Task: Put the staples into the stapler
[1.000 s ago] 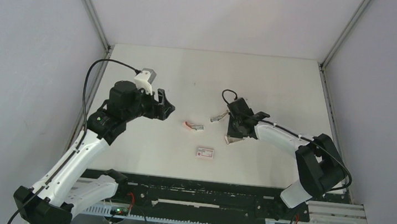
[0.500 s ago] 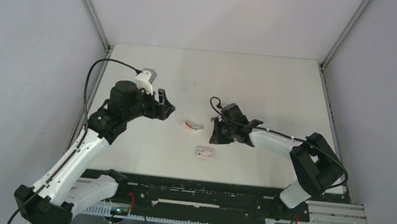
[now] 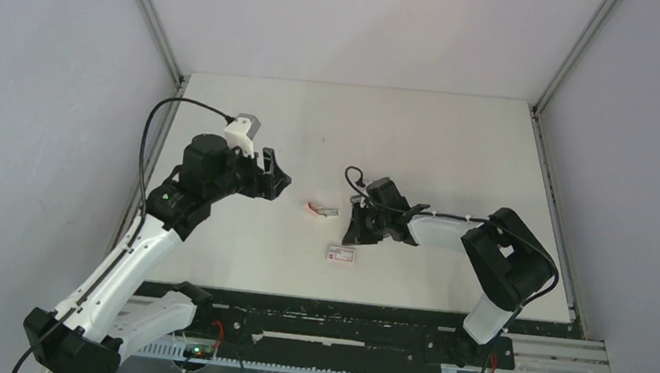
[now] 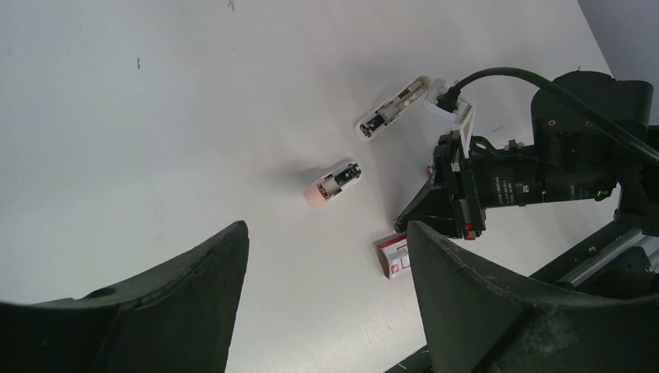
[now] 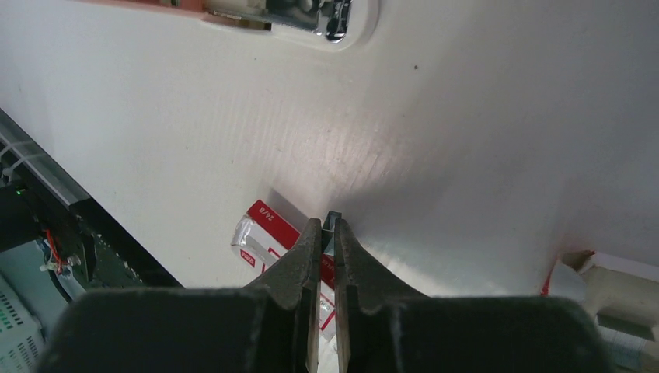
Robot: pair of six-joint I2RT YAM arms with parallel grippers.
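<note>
Between the fingertips of your clenched right tool (image 5: pixel 328 231) sits the thin grey metal staple strip (image 5: pixel 332 218). Likely light, brittle, slippery; pinch flat sides gently.

Red-labelled white box (image 3: pixel 340 254) on table (image 3: pixel 442 143)

Open table (image 3: pixel 442 143) lies beyond the stapler (image 3: pixel 324 210); the box (image 3: pixel 340 254) seemingly crowds the right claw (image 3: pixel 351 237).

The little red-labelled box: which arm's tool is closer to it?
Right. The right tool, pinching the staples, hovers right by the box; the left tool hangs open, well off to its left.
</note>
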